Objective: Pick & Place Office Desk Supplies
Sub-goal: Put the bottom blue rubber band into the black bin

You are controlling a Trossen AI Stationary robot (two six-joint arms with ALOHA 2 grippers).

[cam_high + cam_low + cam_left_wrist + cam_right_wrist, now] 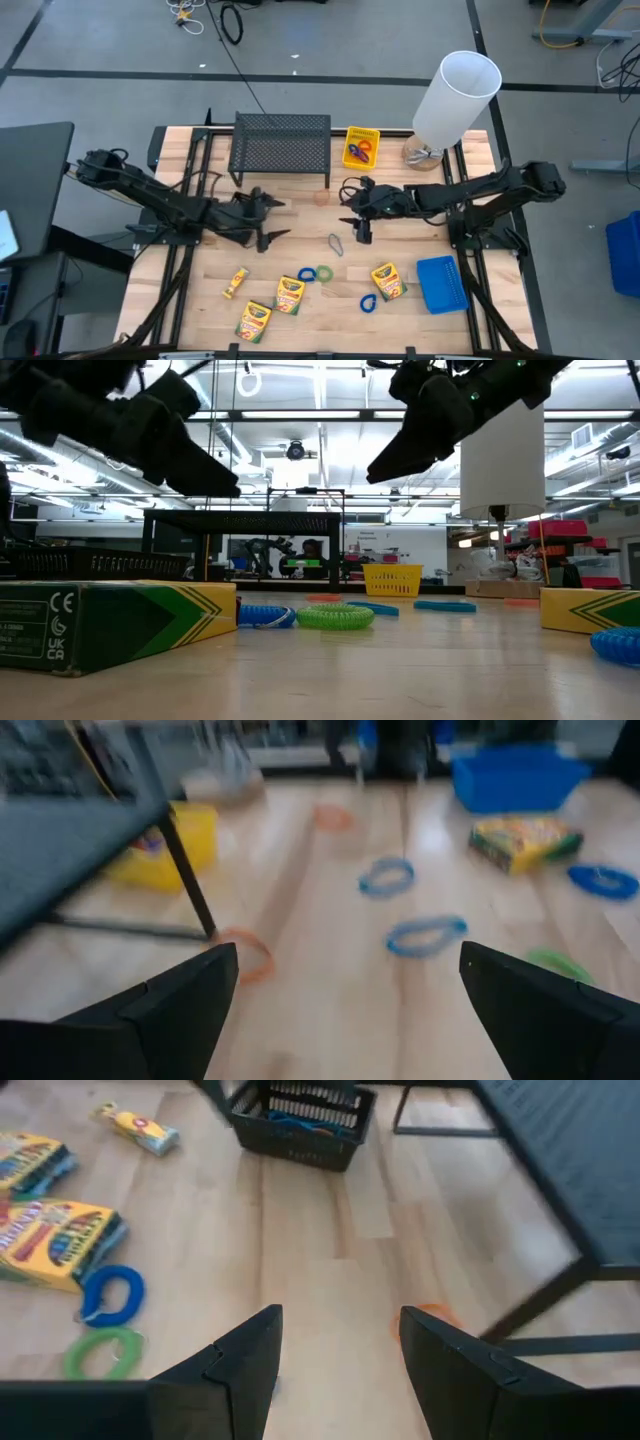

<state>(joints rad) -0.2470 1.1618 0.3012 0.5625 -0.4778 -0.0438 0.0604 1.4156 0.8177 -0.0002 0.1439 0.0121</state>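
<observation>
Small coiled grey plastic loop [335, 244] lay flat under my right fingers [360, 222], both sets released; I feared pinching wood

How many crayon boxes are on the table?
4. Two crayon boxes lie close together, one near the green loop and one by the table edge. A smaller one lies beside them. The fourth is next to the blue bin. The arms may hide more.

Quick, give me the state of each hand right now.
Left hand: open, holding nothing, above the table in front of the rack.
Right hand: open, holding nothing, above the table's middle.
</observation>
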